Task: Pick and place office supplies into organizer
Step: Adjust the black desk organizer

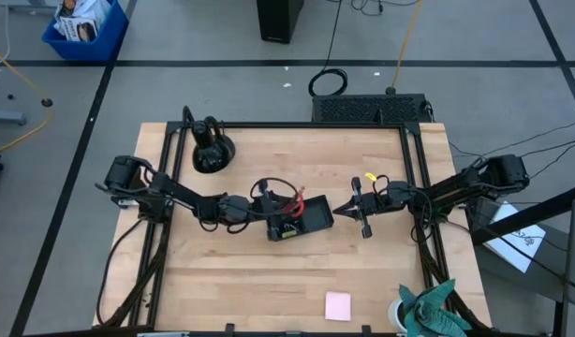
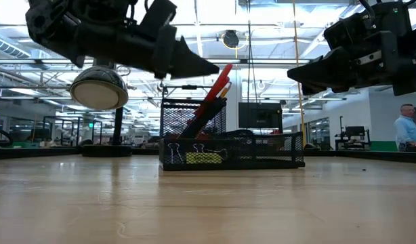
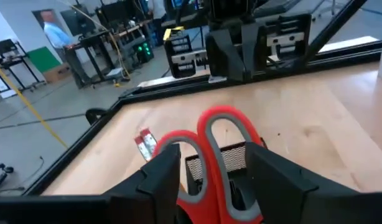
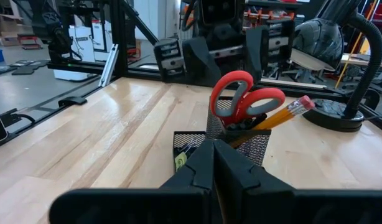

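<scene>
Scissors [image 3: 219, 158] blades hidden inside the organizer [image 4: 237, 140] cup — pens there (dark, bunched) too small to tell.

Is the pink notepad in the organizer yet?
No, the pink notepad lies on the table near its front edge, well apart from the organizer.

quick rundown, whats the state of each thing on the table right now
scissors: upright in the organizer's tall cup, handles up
pencils: leaning in that same cup
organizer: mid-table, holding supplies
pink notepad: flat on the table's near edge, not yet placed
left gripper: open, at the scissors' handles, fingers either side
right gripper: shut, empty, beside the organizer
desk lamp: standing at the table's far side
</scene>
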Robot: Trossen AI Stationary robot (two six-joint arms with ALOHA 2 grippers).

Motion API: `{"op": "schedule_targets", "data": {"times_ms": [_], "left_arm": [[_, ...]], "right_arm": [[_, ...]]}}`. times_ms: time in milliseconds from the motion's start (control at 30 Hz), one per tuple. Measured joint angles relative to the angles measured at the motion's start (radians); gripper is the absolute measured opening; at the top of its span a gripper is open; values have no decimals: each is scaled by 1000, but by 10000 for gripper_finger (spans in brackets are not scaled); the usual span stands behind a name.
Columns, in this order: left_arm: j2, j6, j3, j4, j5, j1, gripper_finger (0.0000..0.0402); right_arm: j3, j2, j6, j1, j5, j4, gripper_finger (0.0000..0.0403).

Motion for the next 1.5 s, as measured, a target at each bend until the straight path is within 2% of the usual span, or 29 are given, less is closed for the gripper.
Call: {"op": "schedule_targets", "data": {"times_ms": [200,333,433,533,700,767,967,1067,1200,1500], "left_arm": [[-109,-12,0,-96,-8,-27,197],[-166,-145,1,-187,-8,-66,192],[-175,-207,1,-263,12,-118,171],[-173,-256,1,-324,8,-183,130],[-97,-332,0,-289,-42,-277,30],[-51,-357,0,-230,-43,-301,10],[139,-464,0,-90,-55,-323,4],[221,-506,20,-43,-95,-323,6],[281,-511,74,-106,-140,-319,3],[285,-631,99,-327,-232,-268,5]], "right_arm": [[0,0,-14,0,0,0,4],[0,0,-15,0,0,-1,4],[0,0,-15,0,0,-6,4],[0,0,-15,0,0,-11,4],[0,0,-6,0,-1,-9,4],[0,0,3,0,-1,-9,4],[0,0,4,0,-1,-8,4],[0,0,8,0,-1,-10,4],[0,0,8,0,-4,-30,4],[0,0,8,0,-4,-50,4]]}}
